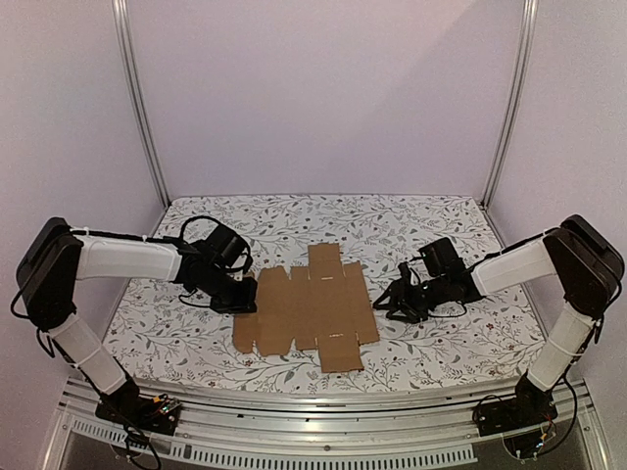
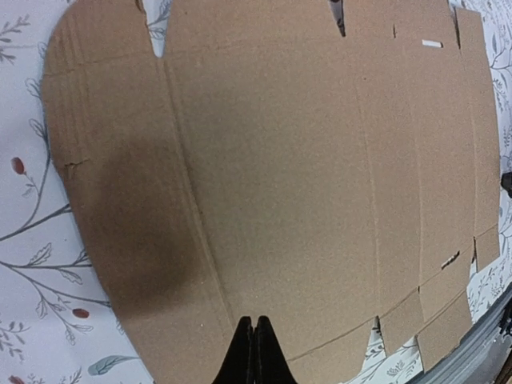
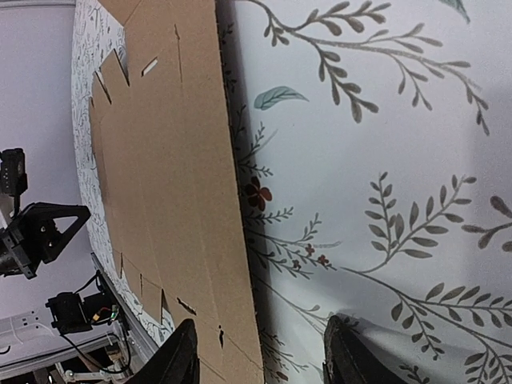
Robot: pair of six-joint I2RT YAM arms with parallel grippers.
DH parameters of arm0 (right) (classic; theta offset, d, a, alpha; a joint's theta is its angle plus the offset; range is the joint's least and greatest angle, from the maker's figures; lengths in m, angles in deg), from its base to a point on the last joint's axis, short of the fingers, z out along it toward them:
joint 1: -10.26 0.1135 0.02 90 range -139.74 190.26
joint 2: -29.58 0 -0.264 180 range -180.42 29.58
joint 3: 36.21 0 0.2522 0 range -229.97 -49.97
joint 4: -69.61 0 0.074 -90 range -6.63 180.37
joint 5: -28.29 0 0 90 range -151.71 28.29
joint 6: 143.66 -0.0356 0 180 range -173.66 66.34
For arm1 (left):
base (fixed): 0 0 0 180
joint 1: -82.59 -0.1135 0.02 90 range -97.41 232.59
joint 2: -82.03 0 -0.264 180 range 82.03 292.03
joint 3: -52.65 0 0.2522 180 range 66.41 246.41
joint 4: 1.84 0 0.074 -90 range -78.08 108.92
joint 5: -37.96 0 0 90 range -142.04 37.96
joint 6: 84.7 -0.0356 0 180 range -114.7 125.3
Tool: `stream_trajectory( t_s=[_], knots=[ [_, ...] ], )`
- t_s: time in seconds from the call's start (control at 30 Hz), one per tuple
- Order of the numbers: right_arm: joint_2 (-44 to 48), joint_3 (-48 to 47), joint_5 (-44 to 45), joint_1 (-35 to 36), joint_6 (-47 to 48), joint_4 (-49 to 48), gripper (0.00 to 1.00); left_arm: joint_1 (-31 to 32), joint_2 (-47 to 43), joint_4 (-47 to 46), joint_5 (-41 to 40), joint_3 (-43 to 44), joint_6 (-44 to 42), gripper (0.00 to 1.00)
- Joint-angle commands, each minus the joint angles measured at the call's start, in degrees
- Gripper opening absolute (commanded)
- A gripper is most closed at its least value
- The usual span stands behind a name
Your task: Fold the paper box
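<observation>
At the near edge, the two arm bases are seen bolted to a metal rail. Beyond the rail, a table covered with a leaf-and-flower pattern is spread out.

The paper box is laid flat near the middle of the table as an unfolded brown sheet, with its flaps, tabs and slots spread out and no panel raised.

The left gripper is placed at the left edge of the sheet. In its wrist view the left gripper is seen with its fingers pressed fully together over the cardboard, and nothing is caught between them. Whether the tips are pressed on the sheet or held just above it cannot be told.

The right gripper is lowered just beside the right edge of the sheet. In its wrist view the right gripper is seen with its fingers parted about halfway, nothing is gripped, and the edge of the sheet is lined up with the gap between them.

Farthest away, the table is closed in by pale lilac walls framed by two metal posts.
</observation>
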Motion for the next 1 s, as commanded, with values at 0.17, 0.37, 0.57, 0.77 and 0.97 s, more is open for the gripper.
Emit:
stream_trajectory(
  t_s=[0.17, 0.37, 0.57, 0.77, 0.97],
  knots=[
    [-4.5, 3.6, -2.1, 1.8, -4.9, -9.5, 0.52, 1.8, 6.1, -2.9, 1.2, 1.4, -0.4, 0.00],
    [-6.3, 5.3, -3.0, 2.9, -7.4, -14.4, 0.52, 2.4, 8.1, -3.4, 1.2, 1.3, -0.2, 0.00],
    [-7.4, 7.3, -4.3, 3.4, -10.2, -20.6, 0.51, 2.9, 9.7, -3.4, 1.1, 1.3, -0.4, 0.00],
    [-7.9, 9.1, -5.8, 3.4, -13.3, -28.5, 0.50, 3.3, 11.2, -3.4, 0.8, 1.0, -0.6, 0.00],
    [-9.4, 10.9, -7.8, 3.4, -18.1, -38.9, 0.43, 3.7, 11.6, -3.5, 0.7, 0.9, -0.5, 0.00]
  ],
)
